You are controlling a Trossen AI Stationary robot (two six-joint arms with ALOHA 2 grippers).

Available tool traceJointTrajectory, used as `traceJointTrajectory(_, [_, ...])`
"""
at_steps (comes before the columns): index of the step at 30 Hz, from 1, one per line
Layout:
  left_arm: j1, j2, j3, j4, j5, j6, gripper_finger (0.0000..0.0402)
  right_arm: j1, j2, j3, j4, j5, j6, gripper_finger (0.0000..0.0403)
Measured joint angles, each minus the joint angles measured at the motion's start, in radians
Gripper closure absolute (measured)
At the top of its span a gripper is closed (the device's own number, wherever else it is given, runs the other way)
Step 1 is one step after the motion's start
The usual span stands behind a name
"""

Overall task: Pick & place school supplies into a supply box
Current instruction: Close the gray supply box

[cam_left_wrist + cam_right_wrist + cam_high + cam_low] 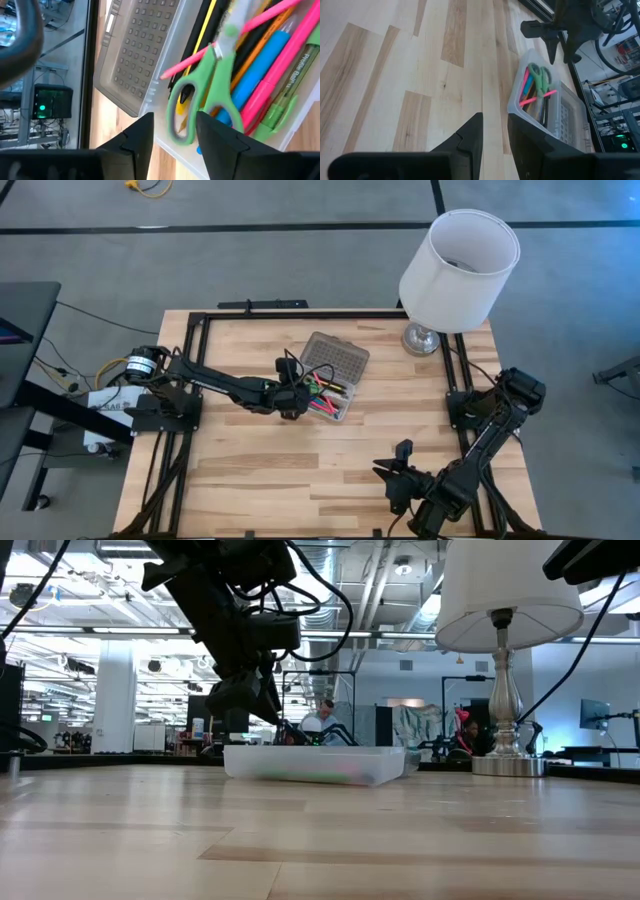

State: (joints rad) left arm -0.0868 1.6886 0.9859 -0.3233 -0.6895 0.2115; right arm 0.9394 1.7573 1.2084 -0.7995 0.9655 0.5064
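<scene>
High view: left gripper [291, 402] hangs at the near-left end of the supply box [331, 378], which sits mid-table with its grey dotted lid [335, 359] flipped open toward the lamp [455, 270]. Pens and markers show inside as a pink-green streak. Right gripper [400, 470] is parked near the front edge, well apart from the box.

Low view: we see the left arm's wrist coming down just behind the clear box [315, 764]; coloured blur inside, nothing lying on the table [320, 840] around it. Lamp base stands off to the right, clear of the arm.

Left wrist view: fingers [140, 137] are parted by a modest gap with nothing between them. Green scissors [205, 92] lie on top of the pile — handles resting inside the box, just beyond the fingertips. A pink pen [225, 42] lies crosswise over the rest.

Right wrist view: its own fingers [470, 135] sit slightly apart, empty; the box with scissors [540, 76] on top shows farther off.

Risks, as we judge them: lifting away could clip the scissor handle and drag the scissors out, or nudge the light box sideways. The crosswise pen and proud scissors would likely foul the lid if it gets closed.
</scene>
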Motion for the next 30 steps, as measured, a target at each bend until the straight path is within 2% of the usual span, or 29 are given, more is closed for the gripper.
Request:
traceJointTrajectory(4, [0.008,0.0,0.0,0.0,0.025,0.005,0.0256,0.0,0.0,0.0,0.0,0.0,0.0,0.0317])
traceJointTrajectory(10, [0.076,0.0,0.0,0.02,0.192,0.038,0.0255,-0.006,0.0,0.0,0.0,0.0,0.0,0.0317])
traceJointTrajectory(13, [0.112,0.0,0.0,0.066,0.238,0.057,0.0255,-0.01,0.0,0.0,0.0,0.0,0.0,0.0317])
traceJointTrajectory(25, [0.247,0.0,-0.023,0.117,0.259,0.128,0.0255,-0.021,0.0,0.0,0.0,-0.026,0.0,0.0317])
traceJointTrajectory(30, [0.294,0.0,-0.023,0.235,0.26,0.158,0.0255,-0.026,0.0,0.0,0.0,-0.025,-0.006,0.0317])
